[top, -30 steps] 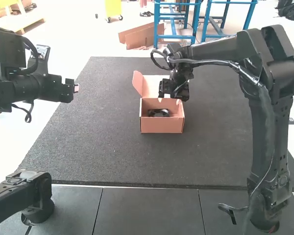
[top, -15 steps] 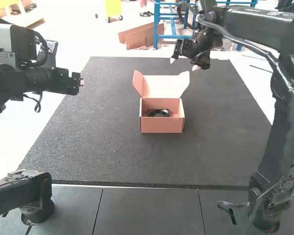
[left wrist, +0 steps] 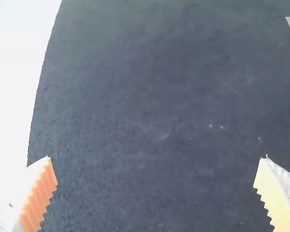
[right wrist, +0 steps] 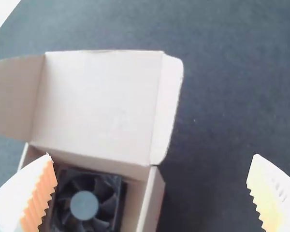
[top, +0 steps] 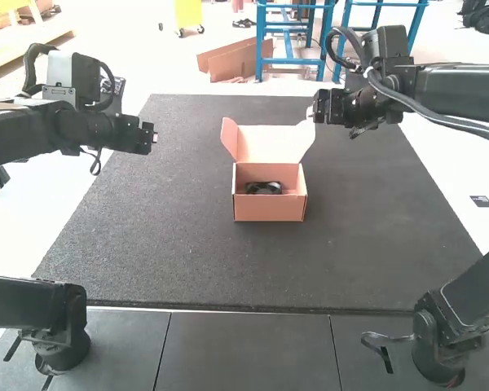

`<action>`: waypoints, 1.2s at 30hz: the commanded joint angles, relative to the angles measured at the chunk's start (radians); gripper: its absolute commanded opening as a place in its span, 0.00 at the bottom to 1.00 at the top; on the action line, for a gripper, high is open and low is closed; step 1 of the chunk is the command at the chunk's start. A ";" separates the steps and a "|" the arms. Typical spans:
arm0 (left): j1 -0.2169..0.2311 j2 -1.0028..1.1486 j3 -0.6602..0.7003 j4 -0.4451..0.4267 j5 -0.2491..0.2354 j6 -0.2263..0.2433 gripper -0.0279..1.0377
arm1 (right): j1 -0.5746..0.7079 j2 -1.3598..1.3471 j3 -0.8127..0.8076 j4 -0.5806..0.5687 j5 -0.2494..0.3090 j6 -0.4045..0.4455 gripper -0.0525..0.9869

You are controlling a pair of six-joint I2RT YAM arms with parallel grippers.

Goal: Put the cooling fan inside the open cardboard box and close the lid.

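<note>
A black mat (top: 147, 212) covers most of the table, and both arms hang over it, the left one over its left side, the right one over the far right part. The cardboard box (top: 269, 204) sits near the middle of the mat, well apart from the left arm. Its lid (top: 269, 145) stands upright along the far edge, with a side flap sticking out at each end. The fan (right wrist: 87, 203) lies flat on the bottom of the box, blades up, so the first half of the task looks done and closing the lid is what remains.

The right gripper (top: 316, 107) hovers just beside the lid's right flap, above and behind the box, fingers spread wide and holding nothing. The left gripper (top: 151, 137) hangs over bare mat, also spread wide and empty.

To close the lid well, I judge the right gripper should come in behind the lid panel and push its top edge forward and down, with the side flaps folded inward so they slip inside the walls instead of catching on them. The box looks light and may slide on the mat; the left gripper could brace the near wall.

No writing or label can be made out on the box or fan.
</note>
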 commanded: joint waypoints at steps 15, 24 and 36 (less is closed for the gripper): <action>-0.114 0.292 0.201 0.105 -0.079 -0.003 0.94 | -0.026 0.168 0.130 0.048 -0.050 -0.015 0.92; -0.111 0.402 0.256 0.154 -0.079 0.000 0.94 | -0.026 0.268 0.228 0.017 -0.062 -0.001 0.91; -0.111 0.551 0.359 0.203 -0.068 -0.009 0.94 | -0.044 0.385 0.355 -0.055 -0.086 -0.003 0.91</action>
